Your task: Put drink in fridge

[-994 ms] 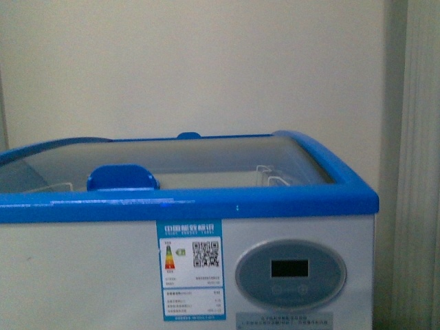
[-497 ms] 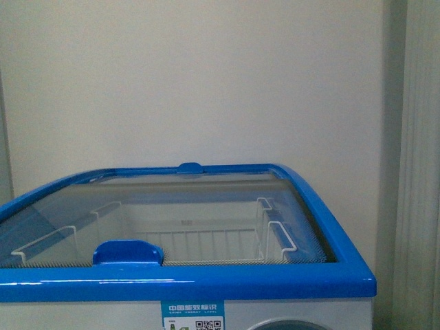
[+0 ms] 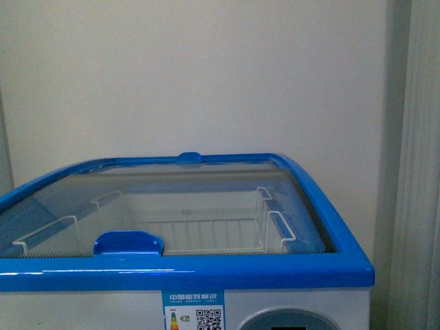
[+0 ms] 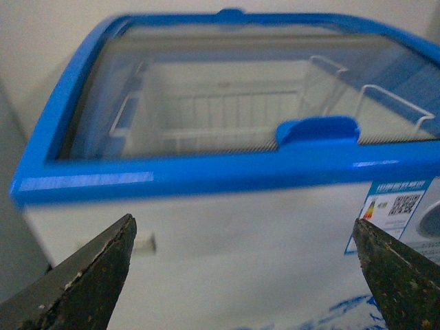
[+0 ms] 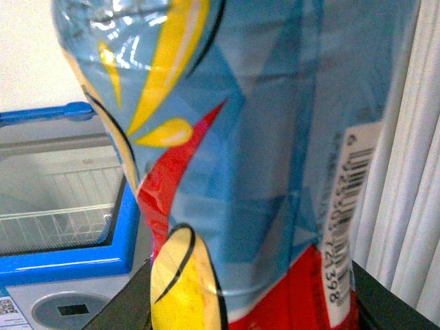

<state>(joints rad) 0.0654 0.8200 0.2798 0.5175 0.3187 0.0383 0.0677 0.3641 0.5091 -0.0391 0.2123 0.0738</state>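
Observation:
The fridge (image 3: 206, 271) is a white chest cooler with a blue rim, directly in front of me. Its curved glass lid (image 3: 172, 206) is closed, with a blue handle (image 3: 128, 243) at the near edge and white wire baskets visible inside. Neither arm shows in the front view. In the left wrist view my left gripper (image 4: 242, 221) is open and empty, its dark fingers (image 4: 89, 275) spread before the fridge's white front wall (image 4: 227, 240). My right gripper (image 5: 254, 302) is shut on the drink (image 5: 254, 158), whose blue, yellow and red label fills the right wrist view; the fridge corner (image 5: 69, 258) lies behind it.
A plain cream wall stands behind the fridge. A white ribbed curtain (image 3: 419, 172) hangs close on the right, also beside the drink (image 5: 405, 172). An energy label (image 3: 192, 313) and a grey oval display panel (image 3: 302, 320) sit on the fridge front.
The front view has risen: the fridge front and display panel have slid towards the bottom edge, and I now look down through the glass lid at the baskets.

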